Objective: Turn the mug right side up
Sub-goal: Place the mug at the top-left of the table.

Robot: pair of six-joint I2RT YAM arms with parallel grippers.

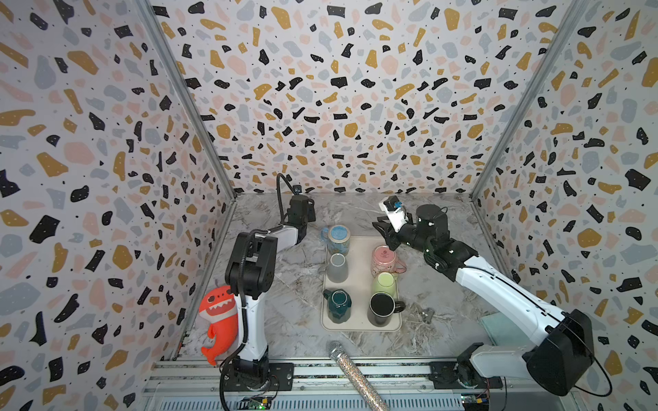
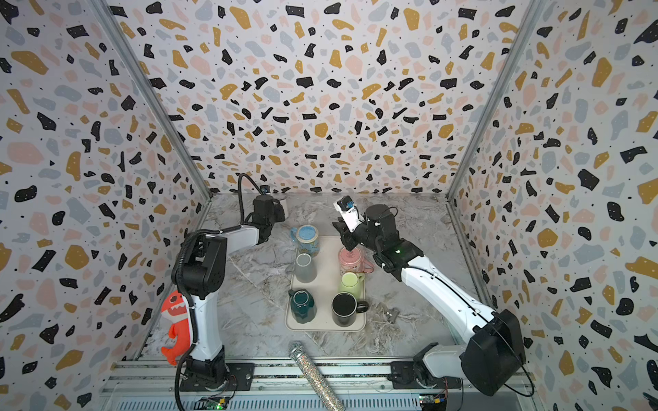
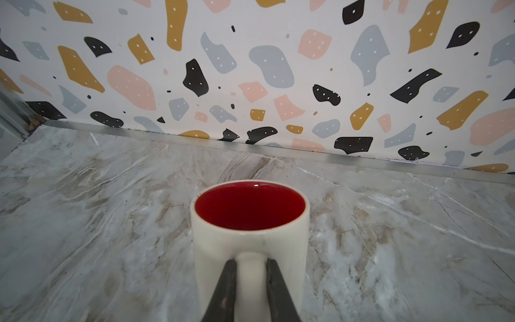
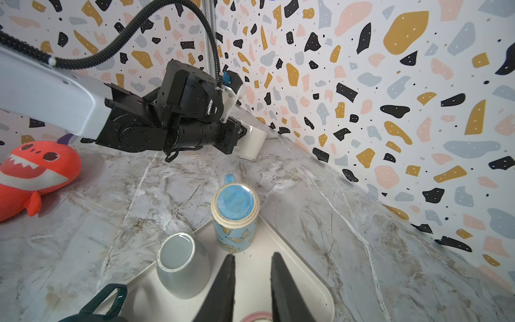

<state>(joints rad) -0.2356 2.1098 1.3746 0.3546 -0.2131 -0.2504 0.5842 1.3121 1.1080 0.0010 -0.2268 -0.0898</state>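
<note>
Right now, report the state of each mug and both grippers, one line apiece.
White red-lined ceramic mug: upright, mouth up, handle gripped.
Left gripper: shut on that handle.
Right gripper: open, empty.
Blue butterfly-print mug: upside down.
Grey handleless cup: upside down.
Pink mug: upside down.
Pale green mug: looks upside down.
Dark teal mug: looks upside down.
Black mug: seems mouth up.

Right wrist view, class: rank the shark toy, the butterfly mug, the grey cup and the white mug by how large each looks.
1. shark toy, though the frame edge cuts it off.
2. butterfly mug and grey cup: too alike to rank.
3. white mug, farthest from the camera, so smallest in appearance only.
</note>
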